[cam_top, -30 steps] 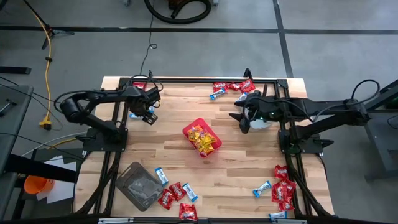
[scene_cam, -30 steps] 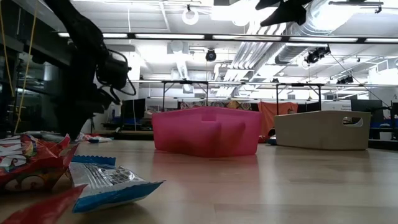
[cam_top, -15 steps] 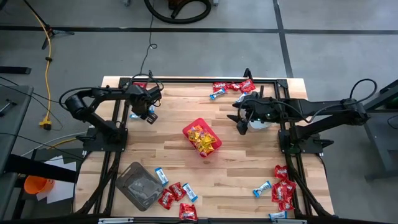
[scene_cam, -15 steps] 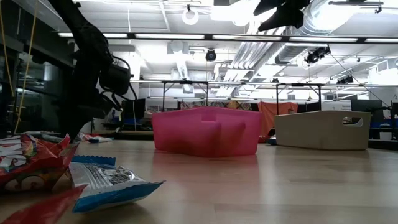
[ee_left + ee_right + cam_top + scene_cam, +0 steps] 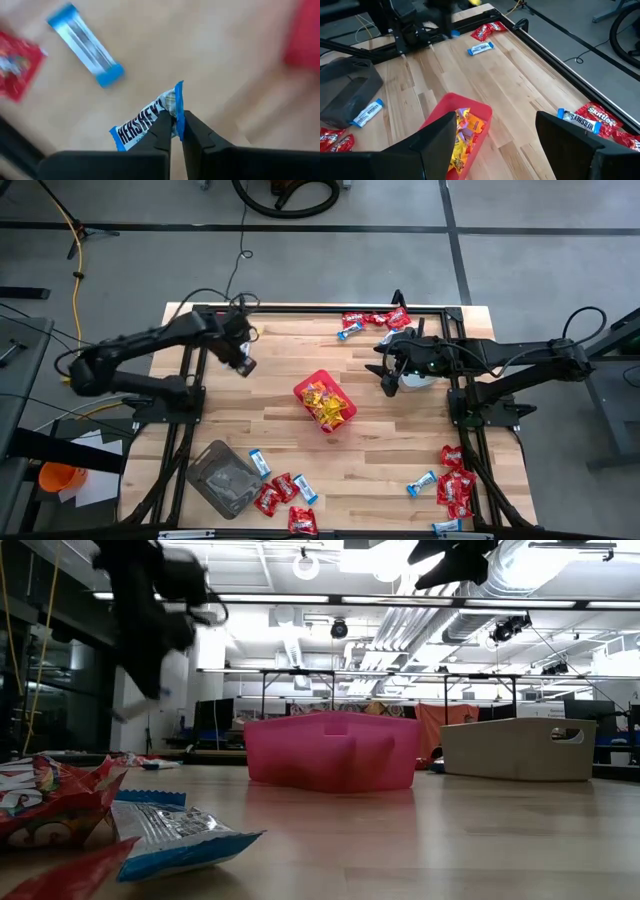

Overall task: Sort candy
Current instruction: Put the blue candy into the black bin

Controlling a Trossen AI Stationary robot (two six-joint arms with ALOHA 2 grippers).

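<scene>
Red bin (image 5: 324, 403) mid-table. Left gripper (image 5: 175, 131), up-left of bin, pinches a blue candy (image 5: 145, 121) by its very edge, lifted off the table. Right gripper (image 5: 390, 376), right of bin, spread and empty. Risk: thin edge grip, so the candy could slip out mid-carry.

Left gripper (image 5: 243, 361) sits raised off the table (image 5: 400, 450), left of the red bin (image 5: 325, 402), fingers (image 5: 165, 131) pinched on a blue-and-white candy packet (image 5: 145, 121). Right gripper (image 5: 388, 372) hangs right of the bin, jaws spread wide, nothing between them.
</scene>
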